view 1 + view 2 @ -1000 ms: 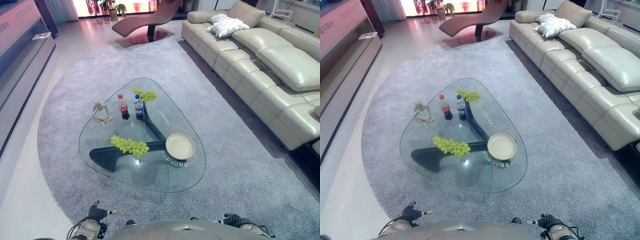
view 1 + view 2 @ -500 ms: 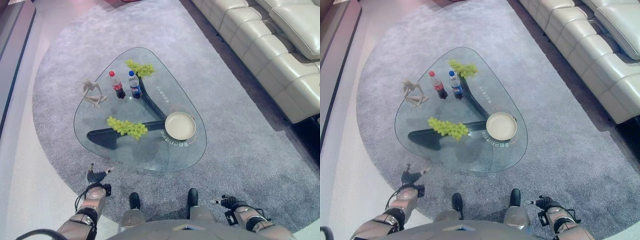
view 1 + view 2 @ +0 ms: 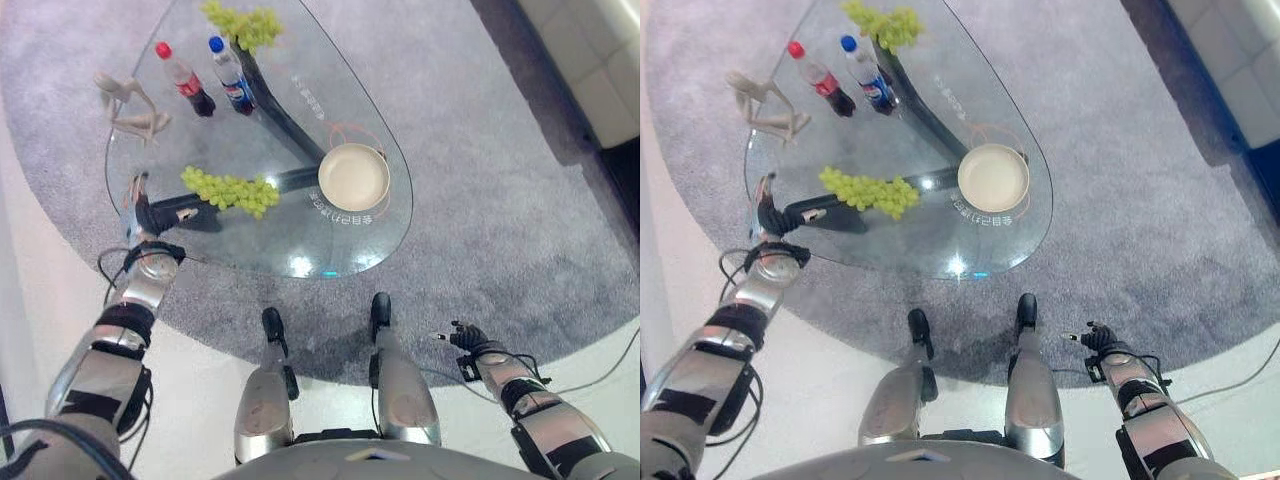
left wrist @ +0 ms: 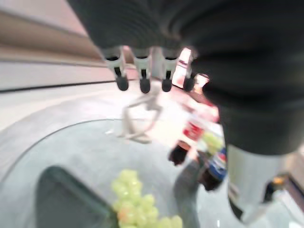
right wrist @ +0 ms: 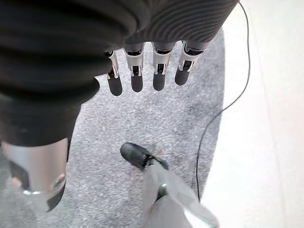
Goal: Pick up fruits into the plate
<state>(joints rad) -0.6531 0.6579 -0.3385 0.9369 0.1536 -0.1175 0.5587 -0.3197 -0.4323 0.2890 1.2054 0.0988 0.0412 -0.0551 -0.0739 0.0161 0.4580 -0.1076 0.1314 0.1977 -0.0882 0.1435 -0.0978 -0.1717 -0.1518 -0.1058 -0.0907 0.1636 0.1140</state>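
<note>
Far grape bunch (image 3: 243, 22): top cut by the picture's edge in both eye views.
Tabletop (image 3: 300, 230): far end cut at the same edge.
Sofa (image 3: 590, 60): one corner in frame, the rest cut off.
Figurine (image 4: 137, 118): blurred in the left wrist view, form unclear.
Two bottles (image 4: 199, 142): blurred there, partly behind the left hand (image 4: 213, 71).
Near grape bunch (image 4: 142, 209): lower part cut by that view's edge.
</note>
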